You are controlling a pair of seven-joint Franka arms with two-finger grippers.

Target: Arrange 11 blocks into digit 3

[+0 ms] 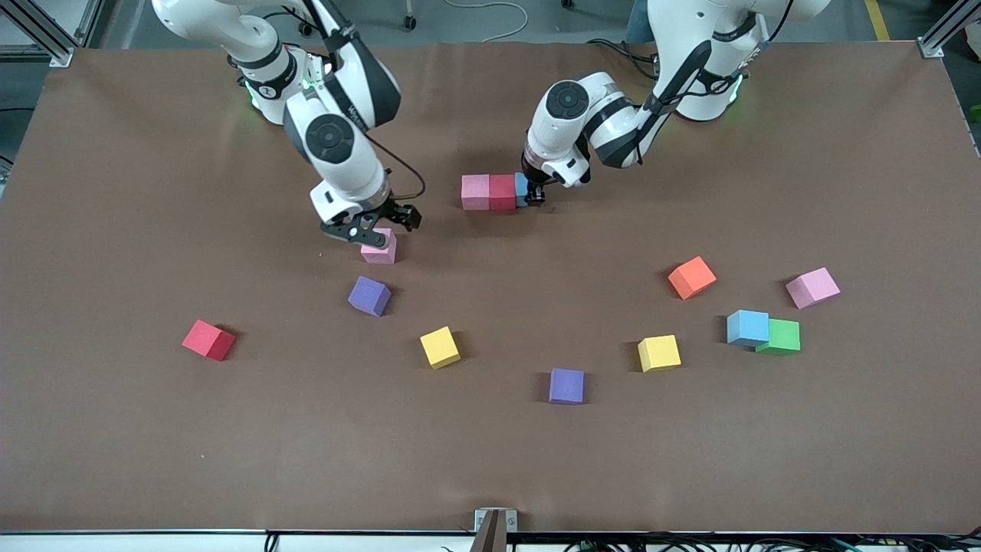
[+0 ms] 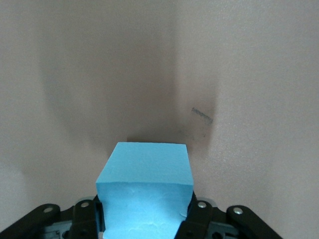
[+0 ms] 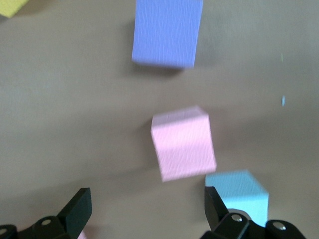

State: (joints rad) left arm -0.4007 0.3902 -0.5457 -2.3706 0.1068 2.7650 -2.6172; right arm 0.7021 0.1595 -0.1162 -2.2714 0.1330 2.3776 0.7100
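Brown covers the whole worktop (image 1: pixel 490 460). The left gripper (image 1: pixel 534 196) has its jaws closed on a light blue block (image 2: pixel 145 191) set down against a red block (image 1: pixel 503 192), which touches a pink block (image 1: pixel 475 192), the three making one short row. The right gripper (image 1: pixel 368 224) hangs with jaws spread wide and empty over another pink block (image 3: pixel 183 143), which lies beside a purple block (image 1: pixel 369 296). Red, yellow, purple, orange, pink, light blue and green blocks lie scattered nearer the front camera.
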